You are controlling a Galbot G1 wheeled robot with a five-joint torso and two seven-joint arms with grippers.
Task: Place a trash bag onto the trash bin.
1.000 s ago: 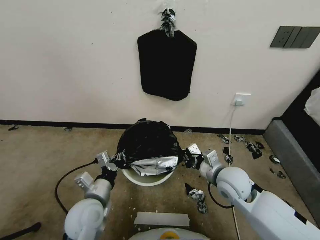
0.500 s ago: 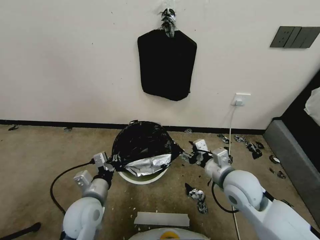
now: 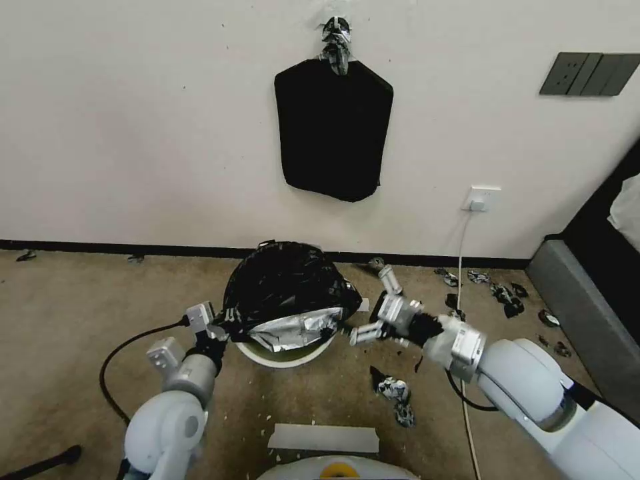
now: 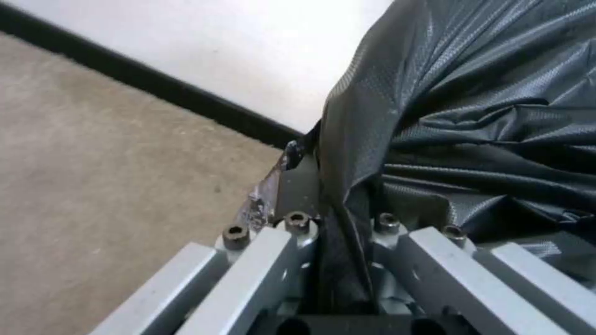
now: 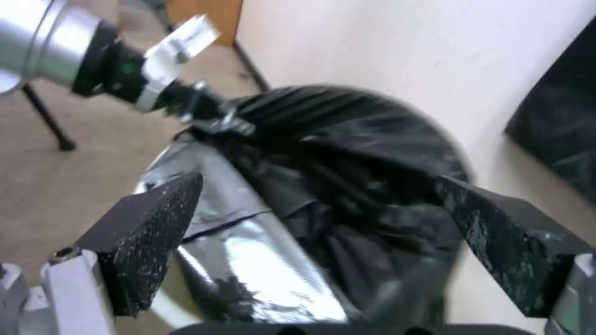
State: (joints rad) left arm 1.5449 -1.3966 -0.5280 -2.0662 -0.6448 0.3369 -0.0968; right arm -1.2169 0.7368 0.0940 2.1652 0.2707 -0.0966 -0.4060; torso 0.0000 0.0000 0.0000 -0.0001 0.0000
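The crinkled black trash bag point(image 3: 287, 287) lies draped over the top of the cream-white trash bin point(image 3: 283, 355), with a silvery fold hanging at its near side; only the bin's near rim shows. My left gripper point(image 3: 215, 328) is shut on the bag's left edge, and in the left wrist view the black film point(image 4: 459, 121) runs down between the closed fingers. My right gripper point(image 3: 370, 303) stands open just right of the bag, holding nothing; its two black pads point(image 5: 155, 232) frame the bag point(image 5: 335, 153) from a short way off.
A flat black bundle of bags point(image 3: 333, 127) hangs on the wall above the bin. Torn black scraps point(image 3: 393, 393) lie on the carpet right of the bin, more near the wall socket cable point(image 3: 462, 253). A grey bed edge point(image 3: 587, 320) runs along the right. A white strip point(image 3: 323, 438) lies in front.
My right gripper has let go of the bag's right edge, opened, turned and drawn slightly back. The bag has settled lower over the bin. The left gripper keeps its hold.
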